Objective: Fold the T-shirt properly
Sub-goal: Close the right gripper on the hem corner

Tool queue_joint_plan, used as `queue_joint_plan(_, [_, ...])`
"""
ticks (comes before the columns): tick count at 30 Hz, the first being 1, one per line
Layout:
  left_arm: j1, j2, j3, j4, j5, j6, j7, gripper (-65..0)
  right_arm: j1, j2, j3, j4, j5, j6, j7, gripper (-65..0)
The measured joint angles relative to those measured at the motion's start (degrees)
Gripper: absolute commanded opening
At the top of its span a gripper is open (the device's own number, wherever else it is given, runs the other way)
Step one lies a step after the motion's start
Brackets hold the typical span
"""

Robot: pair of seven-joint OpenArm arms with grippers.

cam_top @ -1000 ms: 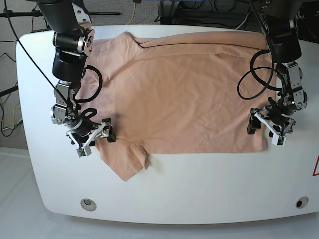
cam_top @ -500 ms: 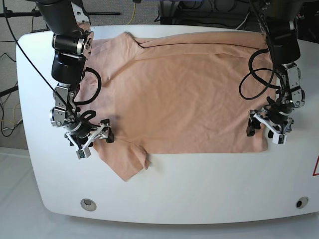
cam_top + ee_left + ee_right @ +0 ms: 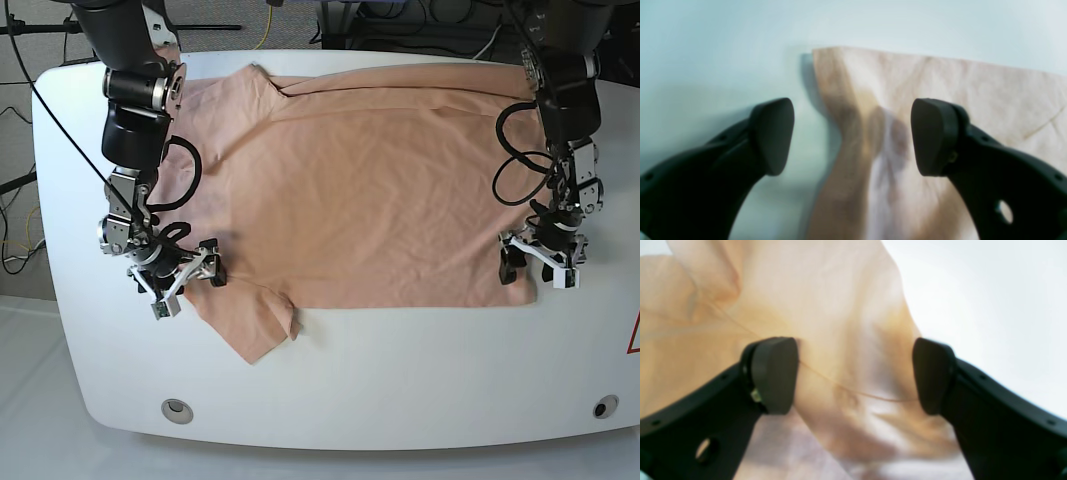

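You see the peach T-shirt (image 3: 350, 190) spread flat and lightly wrinkled across the white worktop (image 3: 400, 370), hem toward the base view's right, one short sleeve (image 3: 250, 325) angled out along the near edge, its tip curled.

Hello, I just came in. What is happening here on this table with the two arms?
A two-armed robot is working on a peach T-shirt spread flat on a white table. The left end effector is open and sits low at the shirt's bottom hem corner, one finger over the cloth and one over the table. The right end effector is open too, low over the cloth beside the near sleeve. Neither is gripping the shirt, and no fold has been made.
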Motion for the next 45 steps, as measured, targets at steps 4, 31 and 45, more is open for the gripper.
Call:
queue_joint_plan(4, [-0.35, 0.02, 1.92, -0.17, 0.00, 0.52, -0.17, -14.9, 0.17, 0.50, 0.00, 0.00, 0.02, -0.02, -0.04, -12.5])
queue_joint_plan(31, [-0.33, 0.31, 4.94, -0.15, -0.85, 0.13, -0.11, -65.0, 0.94, 0.83, 0.17, 2.08, -1.05, -0.22, -2.56, -12.3])
queue_joint_plan(45, [-0.26, 0.26, 4.92, -0.15, -0.87, -0.09, -0.11, -65.0, 1.75, 2.84, 3.50, 5.44, -0.59, -0.26, -2.49, -12.2])
